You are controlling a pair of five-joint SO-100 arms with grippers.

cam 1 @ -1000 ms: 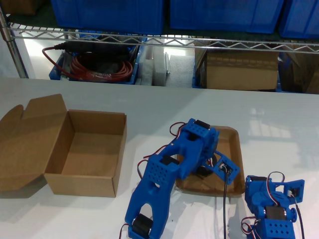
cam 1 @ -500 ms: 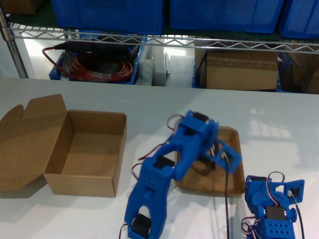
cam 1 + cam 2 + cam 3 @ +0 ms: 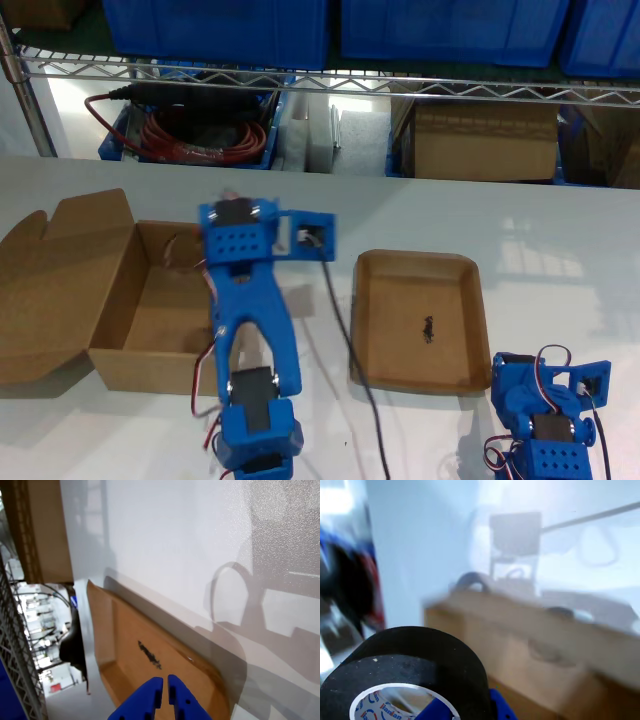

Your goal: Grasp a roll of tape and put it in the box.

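The roll of tape [image 3: 420, 655], black with a whitish printed core, fills the near part of the second wrist view. My second gripper [image 3: 470, 707] is shut on its wall, one blue finger [image 3: 497, 705] showing beside it. Behind it lies the blurred brown box [image 3: 520, 645]. In the exterior view my second gripper [image 3: 245, 240] hangs over the right wall of the open box [image 3: 170, 370], and the tape is hidden under it. The lid flap [image 3: 55, 270] lies open toward the exterior view's left. My first gripper [image 3: 165, 695] is shut and empty, beside the tray.
A shallow brown tray [image 3: 380, 370] with a small black mark [image 3: 427, 328] lies right of the box in the exterior view, also seen as the tray [image 3: 115, 630]. The first arm [image 3: 545, 415] sits folded at the exterior view's lower right. A wire shelf [image 3: 320, 85] runs along the back.
My second arm has swung from the tray toward the exterior view's left and now stands over the box's right wall, with the tape in its jaws. The first arm has not moved.
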